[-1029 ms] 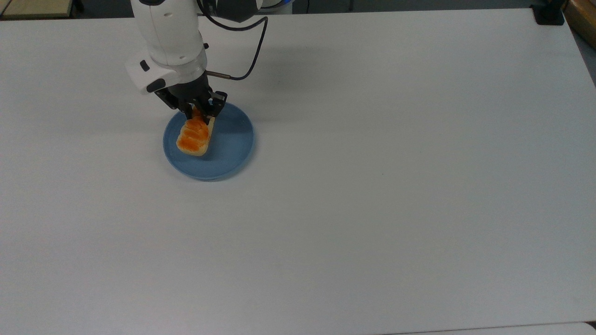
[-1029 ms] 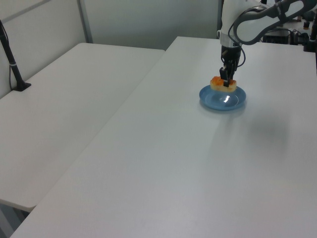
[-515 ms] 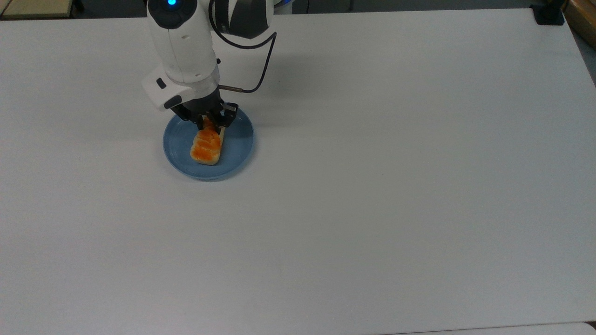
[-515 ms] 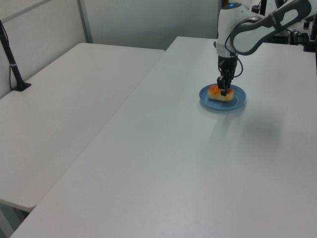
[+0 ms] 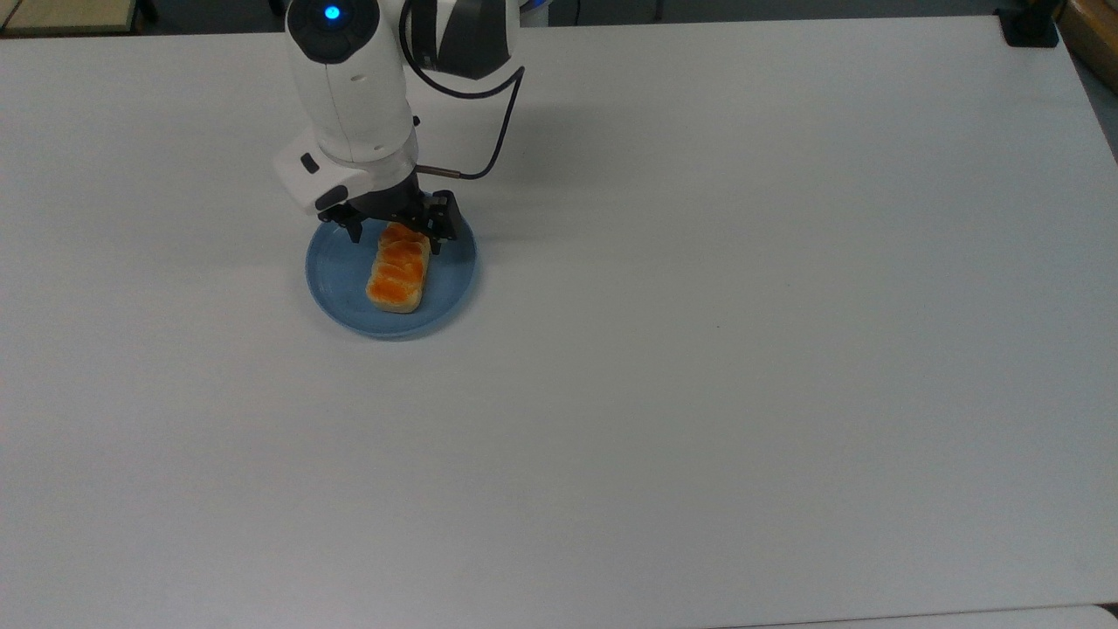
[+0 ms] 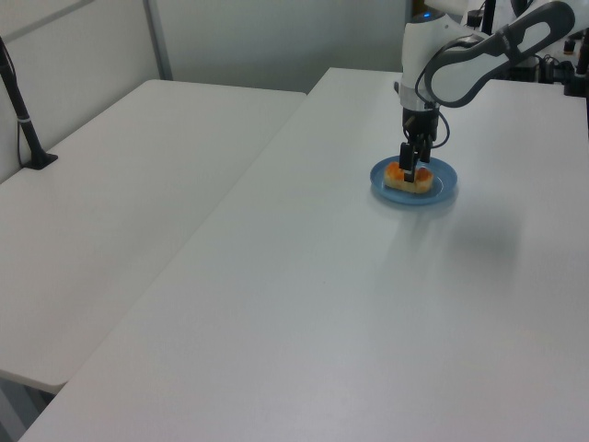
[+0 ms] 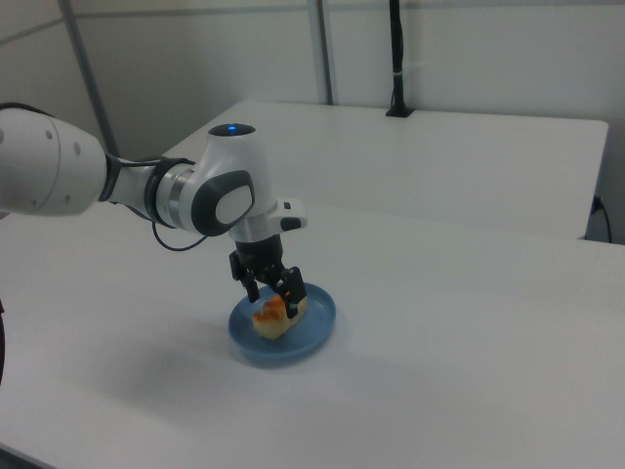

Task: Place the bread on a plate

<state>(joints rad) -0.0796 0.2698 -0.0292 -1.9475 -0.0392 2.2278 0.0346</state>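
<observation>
Right, the bread point(image 5: 398, 268) lies flat on the plate point(image 5: 341, 297), orange-brown lumps facing up, long axis running from the plate's middle toward its far rim in the top view. Over that far end sits the end effector point(image 5: 397, 234), fingers spread apart, one on each side of the loaf and not clamping it. From the left view the end effector point(image 6: 412, 168) points straight down with the bread point(image 6: 408, 178) just under it on the plate point(image 6: 442, 192). In the right view the open fingers of the end effector point(image 7: 271, 289) straddle the bread point(image 7: 271, 319), which rests inside the plate point(image 7: 314, 327). That plate stands on the white worktop point(image 5: 699, 349), toward the top view's upper left. A black cable point(image 5: 489, 153) loops off the arm's wrist.
</observation>
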